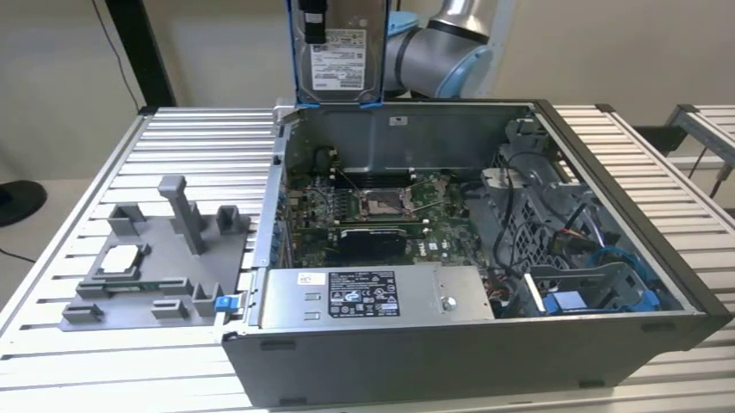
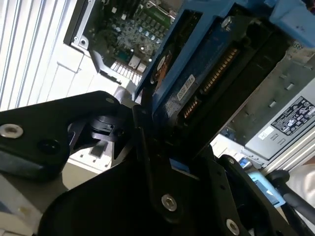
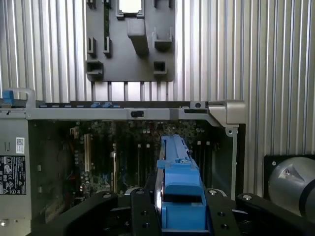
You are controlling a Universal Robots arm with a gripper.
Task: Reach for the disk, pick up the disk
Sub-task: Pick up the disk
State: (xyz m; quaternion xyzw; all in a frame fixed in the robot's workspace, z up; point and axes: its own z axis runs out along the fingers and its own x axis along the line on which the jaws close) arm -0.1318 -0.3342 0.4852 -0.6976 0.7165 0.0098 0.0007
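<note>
Well, the disk (image 1: 336, 53) hangs upright at the upper middle of the exterior view, over the far side of the open computer case (image 1: 460, 344). Its white label faces that camera, and its blue bracket (image 3: 181, 189) shows edge-on in the first wrist view. My gripper (image 3: 181, 216) is clamped on it, with black fingers (image 3: 142, 211) on either side of the bracket. To my mind the pick is done.

The risk I judge from here is this: I seem to grip near one end, so a quick swing could make the heavy drive pivot or slip and drop onto the motherboard (image 1: 367, 206) below. The grey fixture (image 1: 161, 258) lies on the slatted table (image 1: 115, 361) toward the exterior view's left, well apart.
</note>
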